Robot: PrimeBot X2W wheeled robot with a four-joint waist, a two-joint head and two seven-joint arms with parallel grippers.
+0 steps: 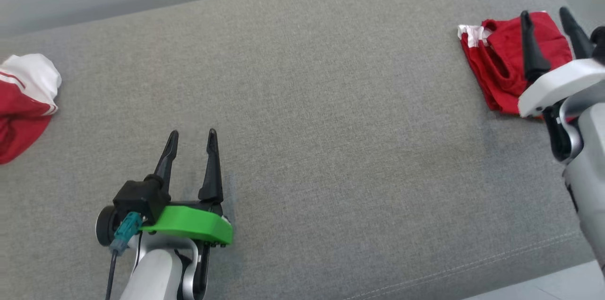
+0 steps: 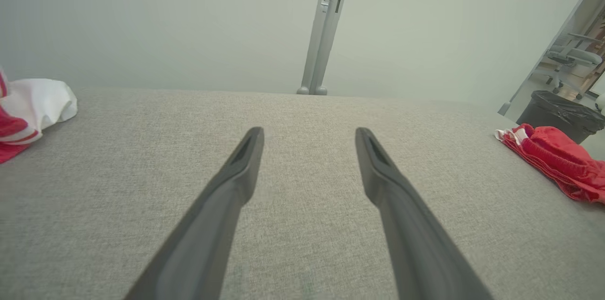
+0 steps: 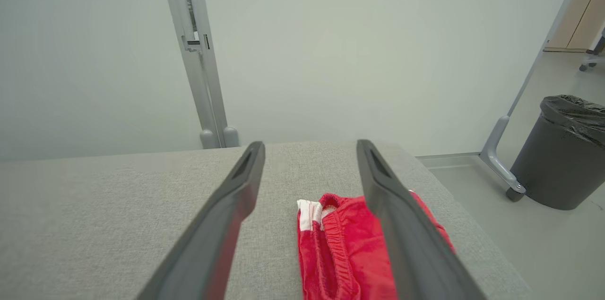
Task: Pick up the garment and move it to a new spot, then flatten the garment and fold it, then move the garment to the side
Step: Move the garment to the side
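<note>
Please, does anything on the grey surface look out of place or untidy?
Only one thing: the red-and-white garment at the left end lies bunched in a heap, while the red garment at the right end lies folded. Nothing looks spilled or damaged.

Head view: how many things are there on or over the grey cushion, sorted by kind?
Garments: 2, the folded red garment at the right, the crumpled red-and-white garment at the left.
Grippers: 2, the left gripper and the right gripper, both open.
Total: 4.

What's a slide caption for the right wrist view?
Open right hand poised above the red garment on the grey cushion.
</note>
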